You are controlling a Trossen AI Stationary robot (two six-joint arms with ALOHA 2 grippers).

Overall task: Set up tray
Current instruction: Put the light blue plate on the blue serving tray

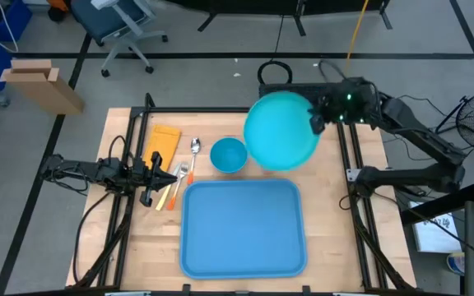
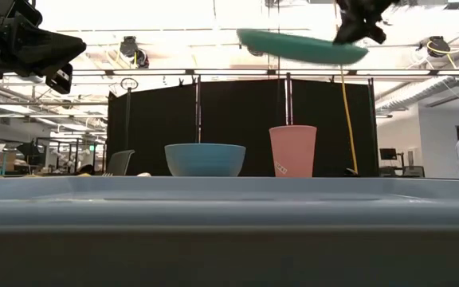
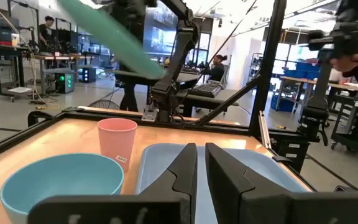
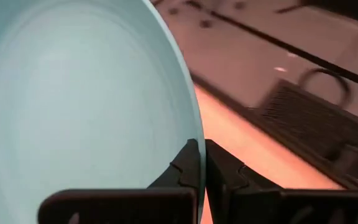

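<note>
Tray (image 1: 243, 227): blue, flat on the wooden table (image 1: 336, 247), near front edge, nothing on it.
Right gripper (image 1: 318, 117): fingers pinching rim of turquoise plate (image 1: 280, 131), held in the air, tilted, above table's back right.
Left gripper (image 1: 156, 175): over left side, above cutlery; fingers pressed nearly together, holding nothing.
Blue bowl (image 1: 228, 154): behind tray.
Pink cup (image 2: 292, 151): beside bowl.

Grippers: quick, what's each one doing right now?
Left gripper: shut, holding nothing, beside the tray.
Right gripper: shut on the turquoise plate, held in the air.
</note>
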